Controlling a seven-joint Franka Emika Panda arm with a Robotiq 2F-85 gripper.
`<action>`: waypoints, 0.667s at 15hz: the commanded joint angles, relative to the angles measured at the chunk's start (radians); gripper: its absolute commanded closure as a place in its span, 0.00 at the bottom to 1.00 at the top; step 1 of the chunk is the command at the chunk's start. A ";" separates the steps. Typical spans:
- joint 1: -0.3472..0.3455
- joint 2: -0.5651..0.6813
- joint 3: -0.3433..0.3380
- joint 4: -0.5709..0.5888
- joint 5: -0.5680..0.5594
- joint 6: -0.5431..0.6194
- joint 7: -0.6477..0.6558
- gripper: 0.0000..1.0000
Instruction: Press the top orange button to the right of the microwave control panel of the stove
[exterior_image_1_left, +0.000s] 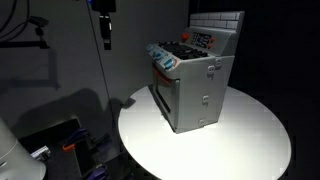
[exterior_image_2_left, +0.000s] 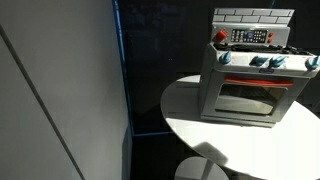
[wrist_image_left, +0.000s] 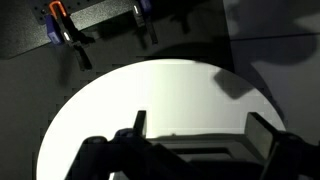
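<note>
The grey toy stove (exterior_image_1_left: 195, 85) stands on a round white table (exterior_image_1_left: 230, 145), with a white tile-patterned back panel and red-orange details. It also shows in an exterior view (exterior_image_2_left: 250, 85), where its dark control panel (exterior_image_2_left: 250, 37) sits on the back panel; the orange buttons beside it are small but visible. My gripper (exterior_image_1_left: 106, 30) hangs low above the table's edge, well away from the stove. In the wrist view the gripper (wrist_image_left: 200, 130) is open and empty, its two fingers spread over the white table (wrist_image_left: 150, 95).
Clamps (wrist_image_left: 62, 25) grip a dark surface beyond the table's far edge in the wrist view. A large pale panel (exterior_image_2_left: 60, 90) fills one side of an exterior view. Cables and equipment (exterior_image_1_left: 60, 140) can be seen beside the table.
</note>
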 joint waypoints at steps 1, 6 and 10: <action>-0.026 0.082 -0.009 0.118 -0.053 -0.047 0.054 0.00; -0.054 0.148 -0.021 0.205 -0.127 -0.006 0.093 0.00; -0.065 0.168 -0.027 0.229 -0.202 0.072 0.120 0.00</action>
